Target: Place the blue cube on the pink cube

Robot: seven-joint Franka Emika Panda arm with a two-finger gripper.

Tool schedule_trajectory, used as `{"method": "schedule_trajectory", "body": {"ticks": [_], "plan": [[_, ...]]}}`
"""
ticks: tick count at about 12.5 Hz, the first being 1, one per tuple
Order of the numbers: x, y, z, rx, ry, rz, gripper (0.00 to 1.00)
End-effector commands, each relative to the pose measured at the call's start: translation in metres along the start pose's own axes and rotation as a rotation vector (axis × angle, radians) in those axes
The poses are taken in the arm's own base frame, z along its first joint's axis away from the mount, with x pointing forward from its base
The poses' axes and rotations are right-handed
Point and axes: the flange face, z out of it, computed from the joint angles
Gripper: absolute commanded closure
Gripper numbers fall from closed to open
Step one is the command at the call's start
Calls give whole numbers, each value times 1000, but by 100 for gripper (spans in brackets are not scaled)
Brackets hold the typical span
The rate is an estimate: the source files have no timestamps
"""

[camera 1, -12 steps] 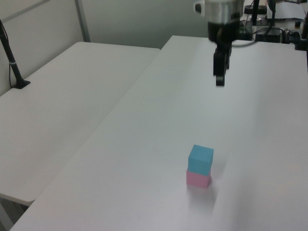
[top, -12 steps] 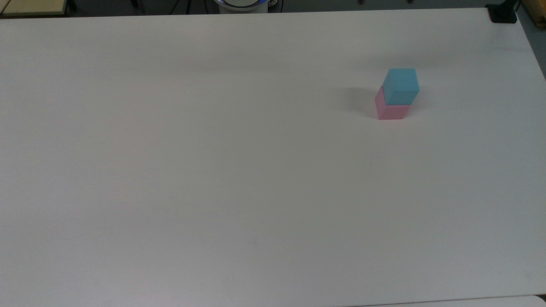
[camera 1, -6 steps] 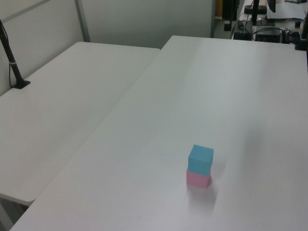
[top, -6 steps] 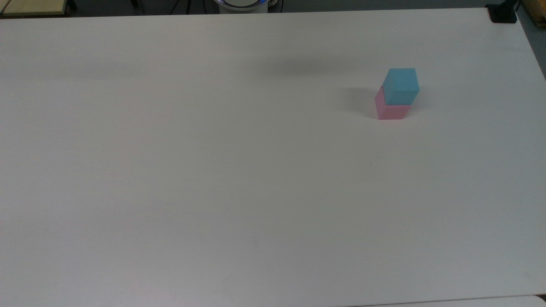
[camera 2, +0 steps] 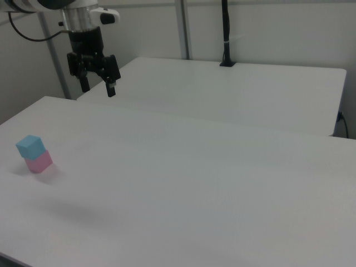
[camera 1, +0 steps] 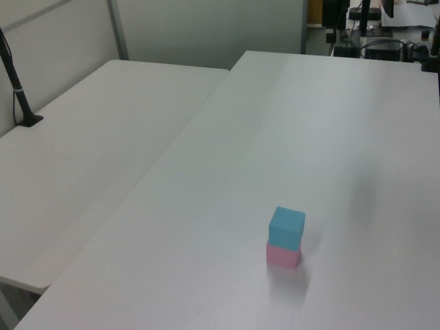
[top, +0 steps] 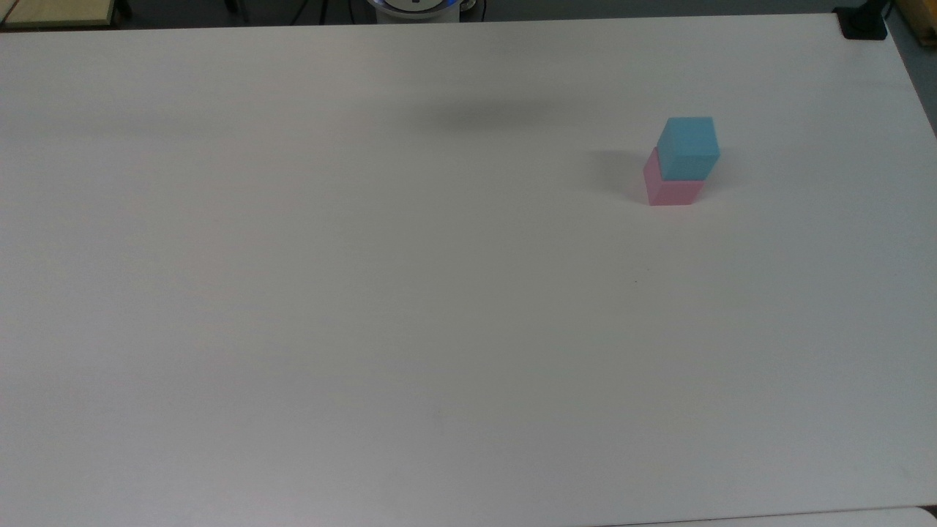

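Note:
The blue cube [top: 687,147] rests on top of the pink cube [top: 672,187], a little offset, at the top view's right on the white table [top: 366,293]. The same stack stands near the front of the left view, blue cube [camera 1: 287,226] over pink cube [camera 1: 282,255], and at the right view's far left, blue cube [camera 2: 30,146] over pink cube [camera 2: 39,161]. In the right view my gripper [camera 2: 98,90] hangs high above the table, well to the right of the stack, open with nothing between its fingers.
A second white table [camera 1: 89,151] adjoins along the left view's left, with a black pole clamped to it [camera 1: 17,89]. Cables and equipment [camera 1: 385,41] sit at the far end. A black clamp [top: 864,22] holds the top view's upper right corner.
The gripper has risen to the left view's top edge; it hung over the table's far part a second ago. The two cubes have not moved.

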Motion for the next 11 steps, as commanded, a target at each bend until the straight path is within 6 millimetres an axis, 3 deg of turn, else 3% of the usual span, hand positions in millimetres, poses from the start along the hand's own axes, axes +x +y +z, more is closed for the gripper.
{"method": "schedule_trajectory", "body": {"ticks": [1, 7, 11], "plan": [[-2, 6, 0, 1, 23, -27, 0], [21, 9, 8, 2, 97, -2, 0], [21, 9, 7, 9, 96, -1, 0]]}}
